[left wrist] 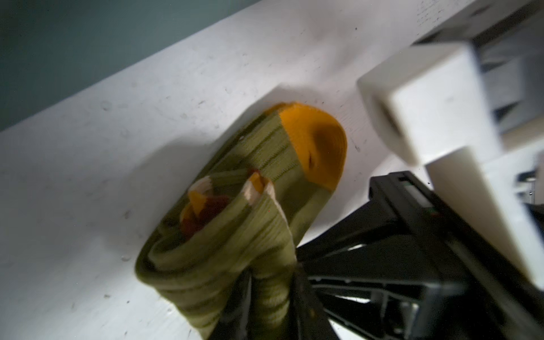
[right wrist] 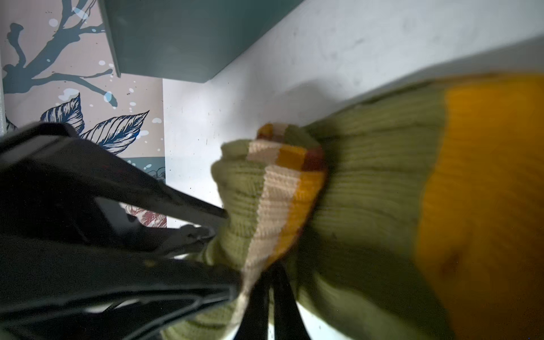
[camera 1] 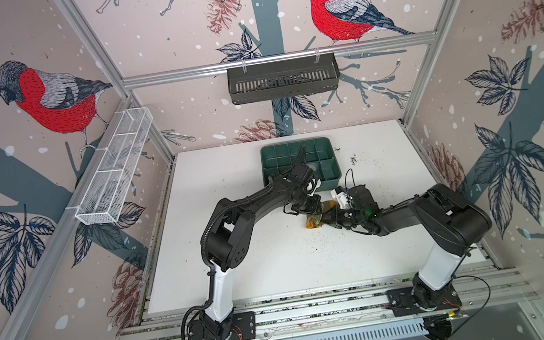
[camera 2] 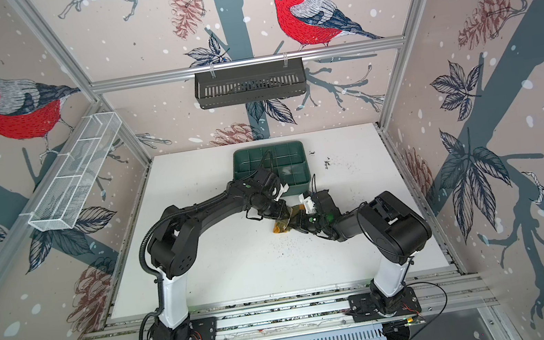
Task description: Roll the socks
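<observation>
The socks (camera 1: 313, 224) (camera 2: 280, 228) lie as a small olive-green bundle with orange patches mid-table, between both grippers in both top views. In the left wrist view the socks (left wrist: 223, 235) are partly rolled, the orange toe lying flat on the table and the striped cuff tucked inside. My left gripper (left wrist: 269, 294) (camera 1: 313, 212) is part open around a fold of the roll. In the right wrist view my right gripper (right wrist: 272, 282) (camera 1: 331, 218) has its fingers nearly together, tips under the cream and orange striped cuff (right wrist: 279, 191), shut on the socks (right wrist: 368, 191).
A dark green compartmented tray (camera 1: 275, 152) (camera 2: 243, 157) stands just behind the grippers. A black slotted basket (camera 1: 283, 79) hangs on the back rail and a white wire basket (camera 1: 115, 167) on the left rail. Dark specks dot the white table (camera 1: 239, 255).
</observation>
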`<state>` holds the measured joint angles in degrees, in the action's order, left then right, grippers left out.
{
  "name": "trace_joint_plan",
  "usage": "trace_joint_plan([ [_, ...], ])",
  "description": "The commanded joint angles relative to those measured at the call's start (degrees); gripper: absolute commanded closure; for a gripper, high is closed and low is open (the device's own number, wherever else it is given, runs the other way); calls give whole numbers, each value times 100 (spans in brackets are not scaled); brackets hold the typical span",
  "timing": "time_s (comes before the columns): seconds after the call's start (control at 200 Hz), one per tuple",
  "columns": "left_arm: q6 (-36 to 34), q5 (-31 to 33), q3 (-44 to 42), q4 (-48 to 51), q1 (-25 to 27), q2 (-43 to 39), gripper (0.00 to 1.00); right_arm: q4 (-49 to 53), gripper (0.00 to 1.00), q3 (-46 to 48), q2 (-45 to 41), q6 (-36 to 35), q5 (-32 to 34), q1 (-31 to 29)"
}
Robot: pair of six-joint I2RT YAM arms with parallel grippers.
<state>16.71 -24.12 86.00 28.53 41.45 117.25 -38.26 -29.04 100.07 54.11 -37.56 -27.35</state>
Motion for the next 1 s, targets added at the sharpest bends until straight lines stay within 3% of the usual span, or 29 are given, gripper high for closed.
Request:
trace_joint_plan([
  [0.0,136,-173,-98,-391,52,-169,76,-1132,91,110,286,654,-614,6],
  [0.13,231,-187,-230,-542,115,-298,76,-1871,91,281,530,1102,-757,71],
  [0.395,418,-310,-437,-943,257,-77,76,-1159,89,408,144,674,-513,252],
  [0.485,493,-290,-483,-1092,284,6,77,-898,80,416,10,524,-442,292],
  [0.841,587,-75,-540,-1269,311,164,78,1356,72,175,-1192,-666,365,340],
  [0.996,614,-59,-565,-1356,311,180,78,2124,74,170,-1936,-1001,772,321],
])
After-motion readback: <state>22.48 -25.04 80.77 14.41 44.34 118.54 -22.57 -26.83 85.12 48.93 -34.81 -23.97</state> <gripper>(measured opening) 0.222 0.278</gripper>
